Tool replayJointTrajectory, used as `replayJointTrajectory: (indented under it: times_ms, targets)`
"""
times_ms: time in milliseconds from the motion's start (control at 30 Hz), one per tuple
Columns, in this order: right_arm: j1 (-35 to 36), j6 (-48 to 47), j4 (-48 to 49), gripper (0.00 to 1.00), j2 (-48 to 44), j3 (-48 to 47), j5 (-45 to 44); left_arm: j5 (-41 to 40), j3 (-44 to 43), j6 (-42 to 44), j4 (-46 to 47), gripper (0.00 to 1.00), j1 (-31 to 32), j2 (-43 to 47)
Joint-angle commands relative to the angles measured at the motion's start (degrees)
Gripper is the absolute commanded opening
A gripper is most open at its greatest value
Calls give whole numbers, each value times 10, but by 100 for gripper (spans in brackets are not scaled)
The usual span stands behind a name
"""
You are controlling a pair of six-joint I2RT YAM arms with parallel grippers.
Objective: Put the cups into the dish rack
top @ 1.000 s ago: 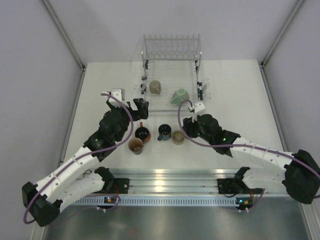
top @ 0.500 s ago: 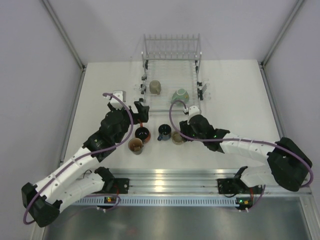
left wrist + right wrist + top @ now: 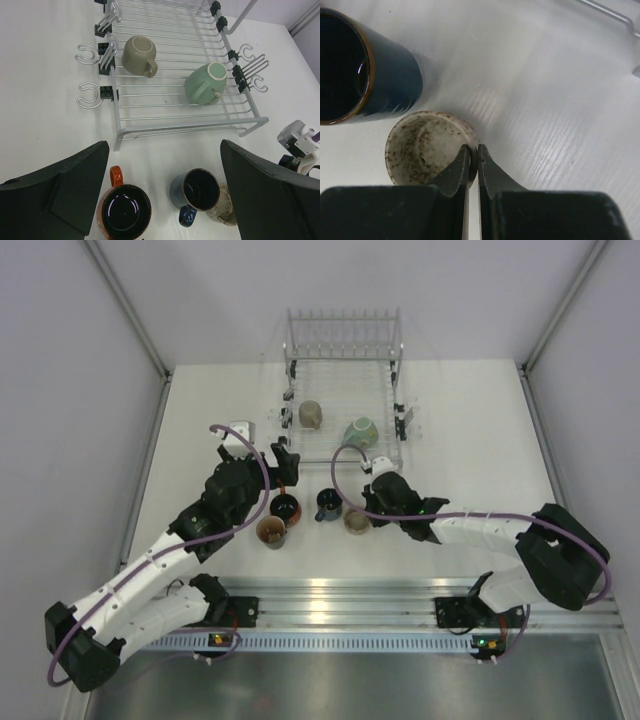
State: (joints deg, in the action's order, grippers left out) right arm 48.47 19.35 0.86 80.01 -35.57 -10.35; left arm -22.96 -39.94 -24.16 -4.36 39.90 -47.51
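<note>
Already the dish rack [image 3: 340,390] at the table's far middle held the tan mug [image 3: 310,414] and the mint-green mug [image 3: 360,430] upside down. The black mug [image 3: 125,211], orange-brown mug [image 3: 271,531], dark blue mug [image 3: 365,75] and speckled beige mug [image 3: 425,147] stood on the table just before it. I judged the glazed ceramic rigid, light, slick and chippable, so a wall pinch at the rim suited it: my right gripper [image 3: 473,160] pinched the speckled mug's wall, one finger inside, one outside, while my left gripper [image 3: 164,150] hung spread above the black mug.
</note>
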Motion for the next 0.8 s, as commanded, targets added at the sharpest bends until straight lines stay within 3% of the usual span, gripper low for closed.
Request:
replayJointTrajectory:
  times_ms: [0,167,500,767]
  targets:
    - [8,1,9,0,-4,-18,-2,2,-13,-3,7,99,1,4]
    - [8,-2,-35,0,-36,-14,-26,-2,-24,-1,-3,99,1,7]
    - [7,-27,-192,0,-231,-49,-110,-10,-75,-8,-39,99,1,21]
    - [1,-46,-277,0,-354,-118,-158,27,-109,-14,-42,98,-1,19]
